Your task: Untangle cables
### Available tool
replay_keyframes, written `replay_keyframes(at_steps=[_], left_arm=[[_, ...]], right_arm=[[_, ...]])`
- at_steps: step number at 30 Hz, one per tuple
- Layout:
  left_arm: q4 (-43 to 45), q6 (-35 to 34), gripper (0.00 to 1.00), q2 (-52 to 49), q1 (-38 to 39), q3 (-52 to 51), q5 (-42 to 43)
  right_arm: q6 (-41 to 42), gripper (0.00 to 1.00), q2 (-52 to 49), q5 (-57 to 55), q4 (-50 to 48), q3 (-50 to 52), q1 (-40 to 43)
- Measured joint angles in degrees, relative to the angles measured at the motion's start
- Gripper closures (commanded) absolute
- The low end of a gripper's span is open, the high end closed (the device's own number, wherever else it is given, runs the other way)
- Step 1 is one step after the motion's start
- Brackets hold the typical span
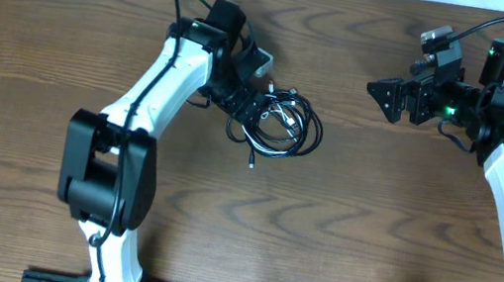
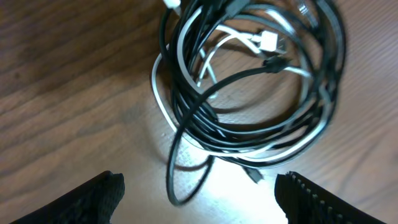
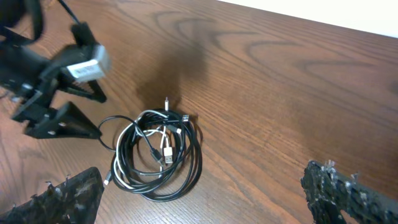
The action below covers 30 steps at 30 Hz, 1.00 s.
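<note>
Left wrist view: we are about to pick one cord out of the tangle.

The pile of thin, bendy cables [image 2: 249, 140], some shiny black and one white, lies in round loops on the brown wooden table [image 1: 337, 244], close to the left arm. Our left gripper [image 2: 202, 199] hangs just over the pile's edge, fingers spread wide, holding nothing. Our right gripper [image 3: 208, 199] is well apart from the pile, also spread wide and empty. We think no cord is pulled free yet. Next we should close on the loose black loop [image 2: 169, 177] that sticks out toward us. Then we should lift slowly, since smooth cords slip and drag the others along. A small white flat plug [image 2: 268, 42] sits inside the ring.
</note>
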State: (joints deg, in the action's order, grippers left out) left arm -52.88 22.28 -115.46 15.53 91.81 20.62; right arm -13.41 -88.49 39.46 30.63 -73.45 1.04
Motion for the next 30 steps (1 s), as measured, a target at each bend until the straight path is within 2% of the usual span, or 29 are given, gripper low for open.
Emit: replay_keyframes(at_steps=[3, 5, 7, 9, 14, 15, 25, 30], left_arm=[[1.9, 2.1, 0.16, -2.12, 0.0, 0.0, -0.02], [3.45, 3.26, 0.23, -3.96, 0.0, 0.0, 0.0], [3.89, 3.89, 0.38, -5.46, 0.0, 0.0, 0.02], [3.87, 4.26, 0.49, -6.8, 0.0, 0.0, 0.04], [3.85, 4.83, 0.86, -7.34, 0.0, 0.0, 0.04], [3.85, 4.9, 0.9, -7.37, 0.0, 0.0, 0.04], [3.85, 5.6, 0.93, -6.56, 0.0, 0.0, 1.33], [4.04, 3.39, 0.93, -1.53, 0.0, -0.02, 3.67]], right_arm=[[0.0, 0.01, 0.0, 0.0, 0.0, 0.0, 0.0], [0.0, 0.01, 0.0, 0.0, 0.0, 0.0, 0.0], [0.0, 0.01, 0.0, 0.0, 0.02, 0.0, -0.07], [0.0, 0.01, 0.0, -0.02, 0.24, 0.02, -0.24], [0.0, 0.01, 0.0, 0.02, 0.46, 0.02, -0.9], [0.0, 0.01, 0.0, 0.02, 0.44, 0.02, -0.9], [0.0, 0.01, 0.0, -0.04, 0.44, 0.02, -0.9], [0.52, 0.02, 0.0, -0.07, 0.33, 0.02, -0.9]])
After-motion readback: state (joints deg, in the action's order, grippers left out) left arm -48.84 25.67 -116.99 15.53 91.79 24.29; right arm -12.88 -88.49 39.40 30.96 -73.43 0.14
